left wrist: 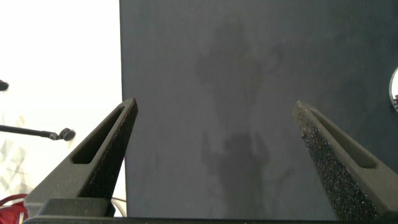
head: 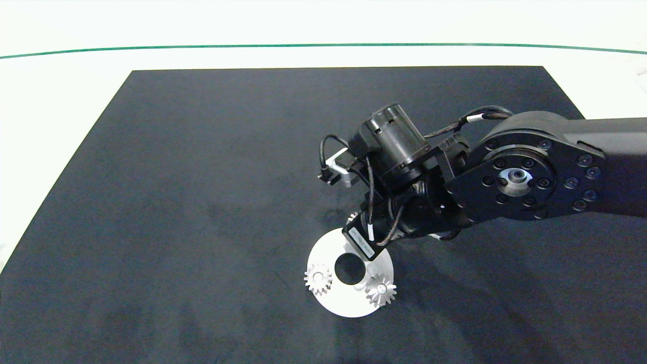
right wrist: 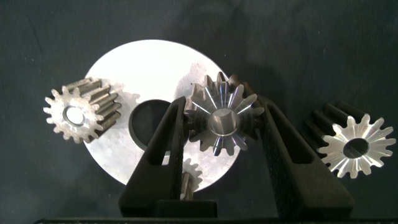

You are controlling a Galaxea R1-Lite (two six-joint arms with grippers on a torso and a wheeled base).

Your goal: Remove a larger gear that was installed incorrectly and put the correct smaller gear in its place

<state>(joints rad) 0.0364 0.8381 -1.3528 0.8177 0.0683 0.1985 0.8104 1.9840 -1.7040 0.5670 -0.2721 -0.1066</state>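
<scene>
In the right wrist view my right gripper (right wrist: 222, 106) is shut on the smaller gear (right wrist: 222, 119), a silver gear with ridged teeth. It is held over the white disc (right wrist: 143, 62), just beside the disc's big hole. I cannot tell whether it touches the disc. The larger gear (right wrist: 356, 148), star-toothed with a round bore, lies on the black mat beside the disc, outside the fingers. In the head view the right arm (head: 505, 177) reaches over the disc (head: 349, 306) and hides its fingers and the held gear. My left gripper (left wrist: 214, 106) is open above bare mat.
Two more silver gears sit on the disc, one (head: 318, 278) (right wrist: 78, 112) left of the hole and one (head: 380, 290) at the near right rim. The black mat (head: 202, 177) covers most of the white table, and a green line (head: 151, 49) runs along the far side.
</scene>
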